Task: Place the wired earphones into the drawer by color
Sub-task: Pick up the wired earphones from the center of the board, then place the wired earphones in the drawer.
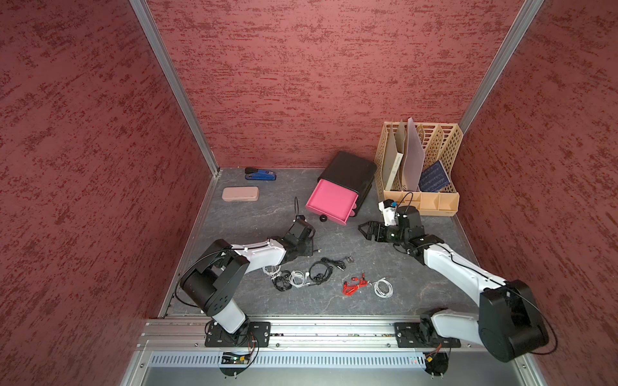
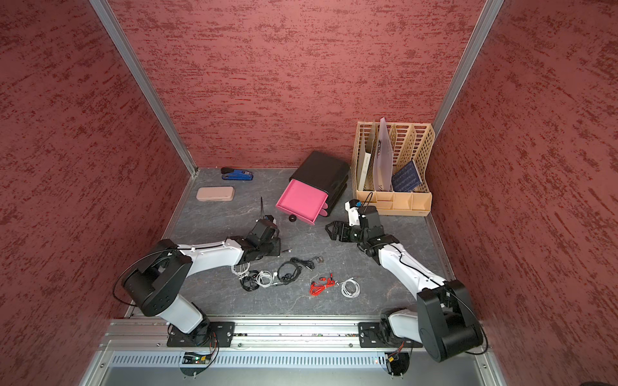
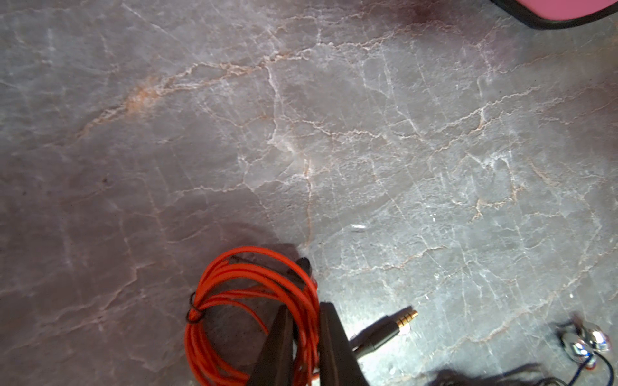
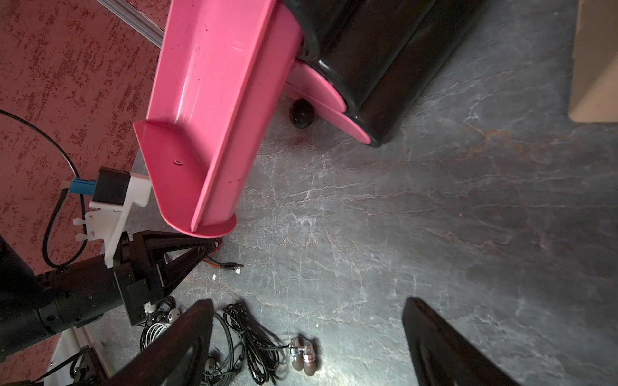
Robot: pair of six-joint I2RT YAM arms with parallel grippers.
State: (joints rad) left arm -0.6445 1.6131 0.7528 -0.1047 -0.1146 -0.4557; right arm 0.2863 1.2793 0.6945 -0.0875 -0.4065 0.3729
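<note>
Presently, see left hand point(image 3: 305, 305) closed to a narrow gap, pinching several strands of first red bundle point(image 3: 247, 300) of wired earphones, low over the table point(image 3: 301, 133) and near the front of the pulled-out pink drawer point(image 1: 329, 200). Cannot tell whether lifted or resting. See right hand point(image 4: 309, 300) spread wide, gripping nothing, hovering above the table beside the drawer front.

Count eight earphone bundles:
- Red, two: first red bundle in left hand; second red bundle point(image 1: 351, 287) flat on the table.
- White, three: first white bundle point(image 1: 383, 288) just beside second red bundle; second white bundle point(image 1: 297, 278) in the middle cluster; third white bundle point(image 1: 271, 270) partly under the left arm.
- Black, three: first black bundle point(image 1: 282, 284) and second black bundle point(image 1: 321, 271), flanking second white bundle; third black bundle close by.

Count also one black cabinet point(image 1: 351, 172), one blue stapler point(image 1: 261, 174), one pink case point(image 1: 240, 194), one beige file rack point(image 1: 444, 200).
</note>
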